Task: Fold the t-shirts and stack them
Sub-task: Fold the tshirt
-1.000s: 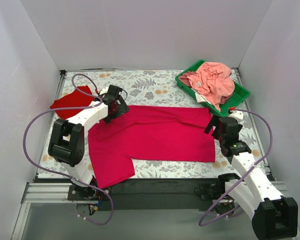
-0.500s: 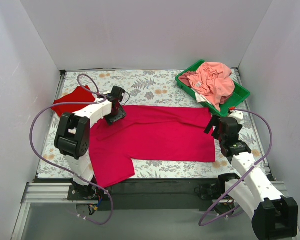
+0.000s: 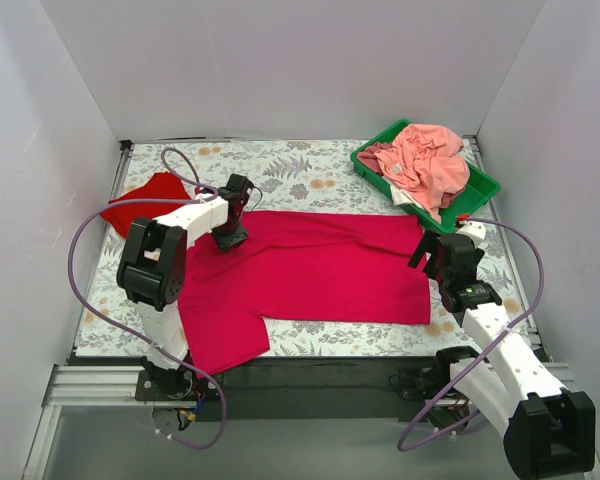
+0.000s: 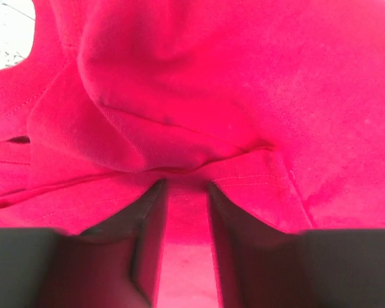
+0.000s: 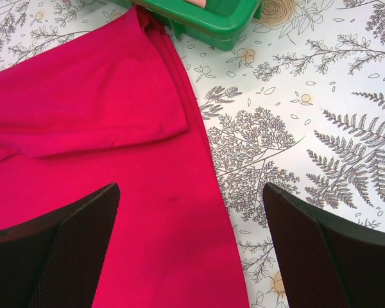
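Observation:
A large crimson t-shirt [image 3: 320, 265] lies spread flat across the middle of the table, one sleeve hanging toward the near left. My left gripper [image 3: 230, 238] presses down on its upper left corner. In the left wrist view the left gripper [image 4: 186, 187] has its jaws drawn close together with crimson cloth [image 4: 179, 96] bunched between and ahead of them. A smaller scarlet t-shirt [image 3: 145, 200] lies crumpled at the far left. My right gripper [image 3: 435, 252] hovers wide open over the crimson shirt's right edge [image 5: 199, 160], nothing between the fingers of the right gripper [image 5: 191, 192].
A green tray [image 3: 480, 195] at the back right holds a heap of peach and pink clothes [image 3: 425, 165]; the green tray's corner [image 5: 205, 16] shows in the right wrist view. A floral-print cloth [image 3: 310, 165] covers the table. White walls close three sides.
My left arm swung inward and its gripper came down onto the crimson shirt's upper left corner, its jaws closing from wide open to narrow. The right arm has not moved.

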Robot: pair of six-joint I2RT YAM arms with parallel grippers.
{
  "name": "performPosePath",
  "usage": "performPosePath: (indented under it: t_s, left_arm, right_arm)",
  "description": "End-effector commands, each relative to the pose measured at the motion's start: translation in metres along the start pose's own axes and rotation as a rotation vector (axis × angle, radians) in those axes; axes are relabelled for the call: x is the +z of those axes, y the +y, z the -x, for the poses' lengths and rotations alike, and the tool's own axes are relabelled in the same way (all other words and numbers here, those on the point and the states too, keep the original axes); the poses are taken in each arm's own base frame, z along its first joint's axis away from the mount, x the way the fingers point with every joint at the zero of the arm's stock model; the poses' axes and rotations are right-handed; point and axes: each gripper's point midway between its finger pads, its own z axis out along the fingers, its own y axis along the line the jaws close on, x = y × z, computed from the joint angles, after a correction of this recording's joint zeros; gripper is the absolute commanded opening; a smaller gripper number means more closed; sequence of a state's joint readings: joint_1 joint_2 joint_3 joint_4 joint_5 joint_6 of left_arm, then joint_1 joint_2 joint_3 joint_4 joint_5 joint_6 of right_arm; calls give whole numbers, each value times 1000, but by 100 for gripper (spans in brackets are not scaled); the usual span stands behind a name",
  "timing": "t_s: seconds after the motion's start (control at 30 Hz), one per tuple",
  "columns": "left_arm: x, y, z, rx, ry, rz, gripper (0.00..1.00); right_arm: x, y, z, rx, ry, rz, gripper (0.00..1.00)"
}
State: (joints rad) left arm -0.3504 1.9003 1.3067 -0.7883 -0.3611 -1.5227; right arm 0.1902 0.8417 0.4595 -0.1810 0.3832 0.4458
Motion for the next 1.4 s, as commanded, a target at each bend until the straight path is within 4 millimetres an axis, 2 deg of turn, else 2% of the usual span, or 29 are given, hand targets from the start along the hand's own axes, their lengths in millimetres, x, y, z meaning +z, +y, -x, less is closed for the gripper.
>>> performPosePath:
  t_s: [0.0,0.07,0.1,0.2,0.73,0.83,0.97,1.1,1.37]
  left_arm:
    - [-5,-5,10,-12,-29,1,27]
    - [-6,-7,10,-13,-30,-6,18]
    - [-8,-7,12,-16,-37,-10,8]
    - [-16,-7,14,-18,-51,-20,0]
    - [-47,-3,15,-45,-125,-78,0]
    - [-54,-2,8,-55,-121,-104,0]
    - [-53,-1,-10,-42,-83,-110,0]
    - [-49,8,-26,-32,-61,-83,0]
    - [-57,24,-46,-35,-48,-87,0]
  right_arm:
    - [1,1,10,16,-37,-4,98]
    - [1,1,11,18,-41,-2,98]
    - [1,2,12,20,-44,-1,98]
    - [1,1,10,18,-37,-4,98]
    - [3,1,8,16,-29,-10,98]
    - [4,2,6,11,-16,-4,98]
    - [4,4,6,12,-14,7,98]
    - [2,4,7,14,-21,12,98]
    - [1,6,7,16,-21,22,98]
